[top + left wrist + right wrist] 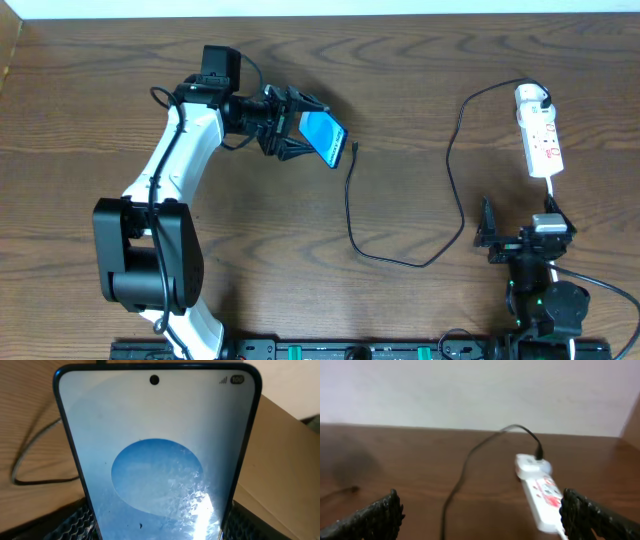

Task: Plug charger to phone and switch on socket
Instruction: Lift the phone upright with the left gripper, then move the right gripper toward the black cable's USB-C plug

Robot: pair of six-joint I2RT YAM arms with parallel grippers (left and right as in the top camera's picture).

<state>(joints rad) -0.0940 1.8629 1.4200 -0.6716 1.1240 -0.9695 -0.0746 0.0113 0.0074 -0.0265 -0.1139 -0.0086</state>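
Observation:
My left gripper (pixel 300 130) is shut on the phone (pixel 323 137), a slim blue-screened phone held tilted above the table; in the left wrist view its screen (pixel 157 460) fills the frame between the fingers. The charger (pixel 352 215), a thin black cable, runs from the socket across the table, and its connector tip (pixel 355 149) lies just right of the phone. The socket (pixel 539 130), a white power strip with red marks, lies at the far right; it shows in the right wrist view (pixel 540 487) with the cable (pixel 457 490). My right gripper (pixel 520 238) is open and empty over the right side of the table.
The white cord (pixel 551 188) leaves the socket's near end toward my right arm. A rail with black and green fittings (pixel 350 350) runs along the front edge. A cardboard-coloured surface (pixel 285 460) lies behind the phone in the left wrist view.

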